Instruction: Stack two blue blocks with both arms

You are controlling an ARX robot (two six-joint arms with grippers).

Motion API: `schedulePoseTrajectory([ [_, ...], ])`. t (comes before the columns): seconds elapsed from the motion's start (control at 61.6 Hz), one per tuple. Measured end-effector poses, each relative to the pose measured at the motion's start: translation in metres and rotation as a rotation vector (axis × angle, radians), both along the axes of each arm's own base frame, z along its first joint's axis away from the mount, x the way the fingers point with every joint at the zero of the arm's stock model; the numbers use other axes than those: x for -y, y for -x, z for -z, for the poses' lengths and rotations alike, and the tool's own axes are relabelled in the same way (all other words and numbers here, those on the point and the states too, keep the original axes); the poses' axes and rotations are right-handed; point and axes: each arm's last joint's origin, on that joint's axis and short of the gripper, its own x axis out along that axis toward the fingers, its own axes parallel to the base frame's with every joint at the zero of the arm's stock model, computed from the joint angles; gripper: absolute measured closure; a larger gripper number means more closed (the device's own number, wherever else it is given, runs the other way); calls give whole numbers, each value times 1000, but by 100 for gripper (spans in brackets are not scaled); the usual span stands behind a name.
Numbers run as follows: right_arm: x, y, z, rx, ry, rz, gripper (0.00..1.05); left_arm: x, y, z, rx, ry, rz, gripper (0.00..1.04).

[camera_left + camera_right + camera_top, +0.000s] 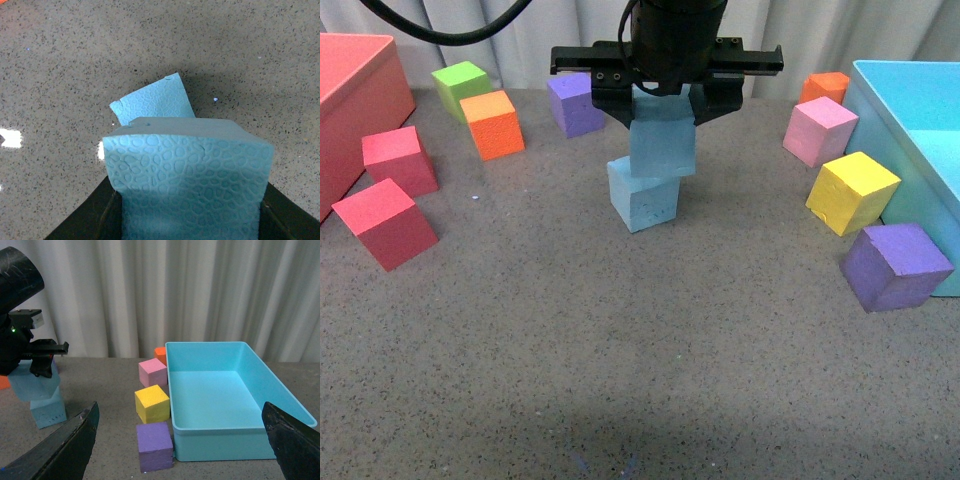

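Left gripper hangs down over the middle of the gray table. Its two black jaws squeeze the top blue block from both sides, so it has a tight grip on it. The left wrist view shows this block up close between the jaws, with a bumpy, pebbly face.

The bottom blue block sits flat on the table right under it. The top block covers most of it and is turned a bit, so the corners do not line up. I cannot tell if the two blocks touch or if a tiny gap is left.

The right gripper shows only in its own wrist view. Its jaws are spread wide apart and hold nothing.

From the two blue blocks, a small purple cube is at 11 o'clock. An orange cube and a green cube are at 10 o'clock. Two red cubes are far off at 9 o'clock, next to a red bin. A yellow cube is at 3 o'clock and a pink cube is at 2 o'clock. A big purple cube is at 4 o'clock. These three lie beside the light blue bin.
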Motion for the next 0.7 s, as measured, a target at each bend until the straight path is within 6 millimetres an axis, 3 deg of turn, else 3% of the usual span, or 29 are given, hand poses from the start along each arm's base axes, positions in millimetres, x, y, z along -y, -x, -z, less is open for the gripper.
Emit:
schedulePoseTrajectory([
  [0.373,0,0,0,0,0,0,10,3,-9,20,-25,-11,6,58],
  [0.698,0,0,0,0,0,0,10,5,-18,21,-2,-30,9,58],
])
